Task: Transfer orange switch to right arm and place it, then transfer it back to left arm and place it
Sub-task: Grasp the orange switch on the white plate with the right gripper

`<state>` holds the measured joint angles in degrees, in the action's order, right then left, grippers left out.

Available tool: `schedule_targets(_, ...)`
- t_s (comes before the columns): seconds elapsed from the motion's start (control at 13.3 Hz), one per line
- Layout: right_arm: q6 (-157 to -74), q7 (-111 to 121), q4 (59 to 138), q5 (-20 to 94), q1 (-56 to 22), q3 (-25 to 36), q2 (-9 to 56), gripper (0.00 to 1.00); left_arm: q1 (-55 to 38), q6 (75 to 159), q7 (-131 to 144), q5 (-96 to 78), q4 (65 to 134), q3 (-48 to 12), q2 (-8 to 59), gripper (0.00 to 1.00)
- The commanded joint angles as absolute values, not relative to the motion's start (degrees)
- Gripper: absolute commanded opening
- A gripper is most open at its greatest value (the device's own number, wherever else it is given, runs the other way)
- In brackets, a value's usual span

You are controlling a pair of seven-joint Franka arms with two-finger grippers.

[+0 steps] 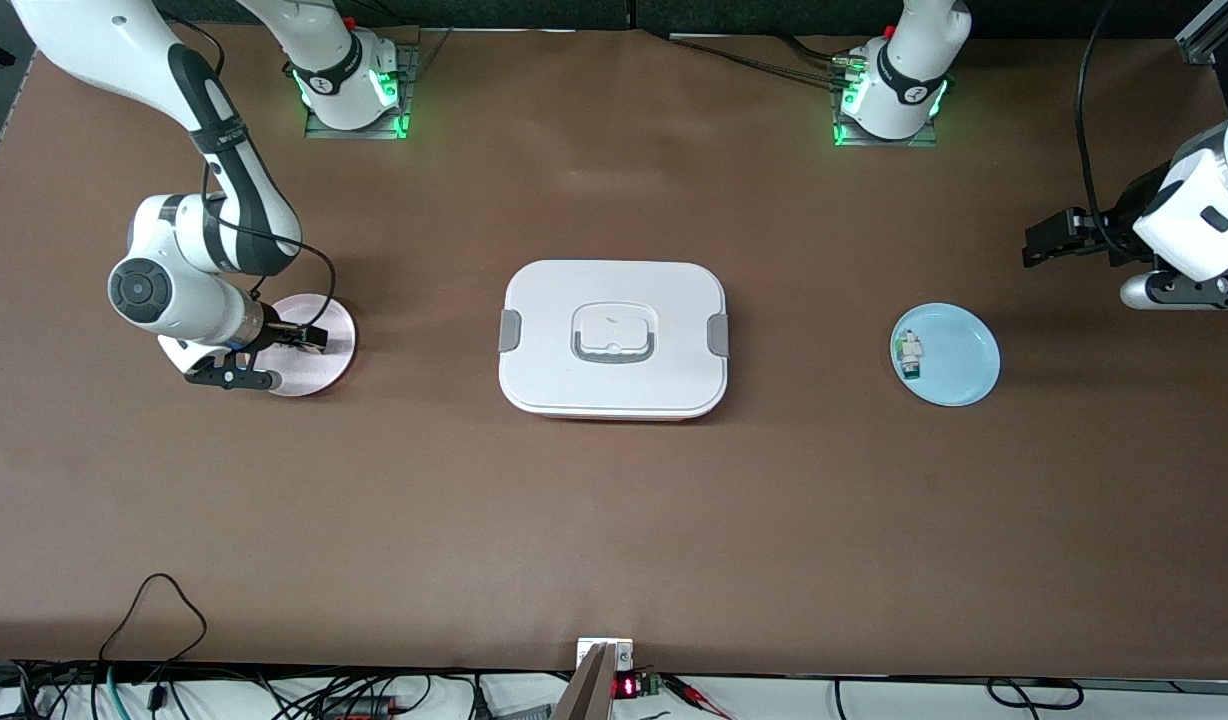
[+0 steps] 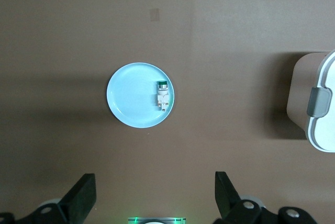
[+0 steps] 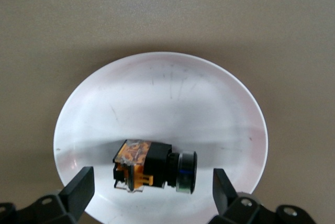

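The orange switch (image 3: pixel 152 169), black and orange with a round dark cap, lies on its side on a pale pink plate (image 3: pixel 157 93) at the right arm's end of the table. My right gripper (image 3: pixel 152 192) hangs low over that plate (image 1: pixel 334 355), open, one finger on either side of the switch without touching it. In the front view the right gripper (image 1: pixel 299 338) hides the switch. The white lidded box (image 1: pixel 614 340) sits mid-table between the two plates. My left gripper (image 1: pixel 1036 245) waits in the air at the left arm's end, open and empty (image 2: pixel 155 198).
A light blue plate (image 1: pixel 964 365) toward the left arm's end holds a white-grey part with a green end (image 1: pixel 910 356); both show in the left wrist view, plate (image 2: pixel 128 98) and part (image 2: pixel 162 96). The box's edge with a grey clip (image 2: pixel 319 101) shows there too. Cables lie along the table's near edge.
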<state>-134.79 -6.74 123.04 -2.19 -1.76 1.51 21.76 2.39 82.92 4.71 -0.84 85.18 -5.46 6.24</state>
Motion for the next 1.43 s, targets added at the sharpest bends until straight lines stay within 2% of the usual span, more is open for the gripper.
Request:
schedule_targets(0.0, -136.58, -7.47, 123.57, -2.72, -1.41, 1.58, 22.67, 1.00, 2.64, 81.74, 4.04, -1.23, 84.20, -5.71, 5.98, 1.00)
schedule_targets(1.36, -137.72, -7.47, 125.42, -4.92, -2.64, 1.58, 23.91, 1.00, 2.64, 81.74, 3.96, -1.14, 84.20, -5.71, 5.98, 1.00)
